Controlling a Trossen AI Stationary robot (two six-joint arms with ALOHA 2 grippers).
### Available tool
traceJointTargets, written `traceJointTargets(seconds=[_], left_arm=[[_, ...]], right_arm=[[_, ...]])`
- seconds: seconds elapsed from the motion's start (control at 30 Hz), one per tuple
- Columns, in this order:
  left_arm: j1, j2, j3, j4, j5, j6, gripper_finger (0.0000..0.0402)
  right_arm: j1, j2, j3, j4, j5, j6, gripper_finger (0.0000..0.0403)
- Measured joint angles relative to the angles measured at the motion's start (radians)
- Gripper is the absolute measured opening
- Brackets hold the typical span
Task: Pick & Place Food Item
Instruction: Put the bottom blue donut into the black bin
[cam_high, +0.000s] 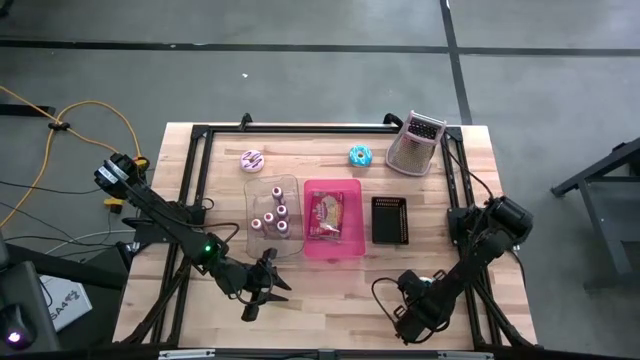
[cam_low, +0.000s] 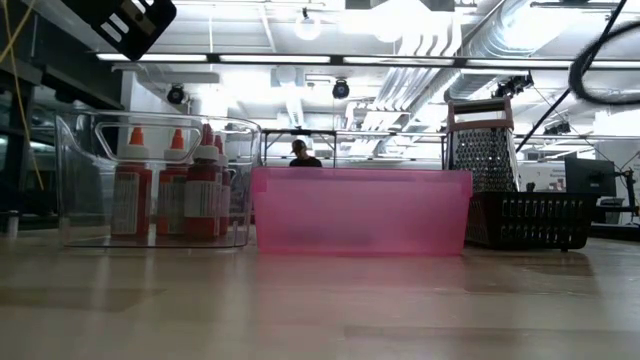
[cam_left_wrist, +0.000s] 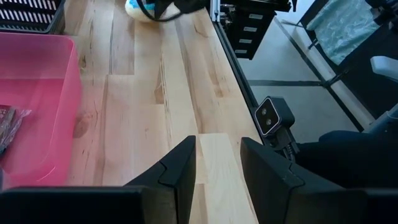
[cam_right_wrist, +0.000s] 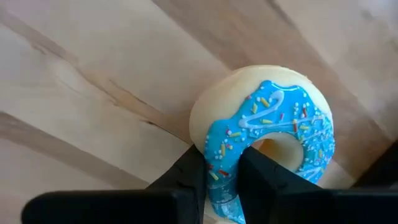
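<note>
Wooden surface (cam_high: 320, 310) carries a pink bin (cam_high: 352, 190) at centre, between a clear bin (cam_high: 288, 182) of bottles and a black basket (cam_high: 389, 220). We find the right hand (cam_right_wrist: 221, 180) low at the near right corner, its fingers (cam_right_wrist: 189, 171) closed on the rim of a blue-iced doughnut (cam_right_wrist: 267, 106); we cannot tell whether it touches the wood. A second blue doughnut (cam_high: 360, 155) lies at the far side, beside a grater (cam_high: 415, 145). The left hand (cam_left_wrist: 217, 168) hovers near the front edge, fingers apart, gripping nothing
</note>
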Motion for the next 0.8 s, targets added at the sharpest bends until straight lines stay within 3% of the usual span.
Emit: traceJointTargets(seconds=[0.5, 0.8], left_arm=[[0.0, 0.0, 0.0, -0.001, 0.0, 0.0, 0.0122], [-0.001, 0.0, 0.0, -0.001, 0.003, 0.001, 0.0122]], right_arm=[[-0.037, -0.205, 0.001, -0.062, 0.194, 0.037, 0.0061], [-0.082, -0.219, 0.002, -0.074, 0.286, 0.01, 0.0061]])
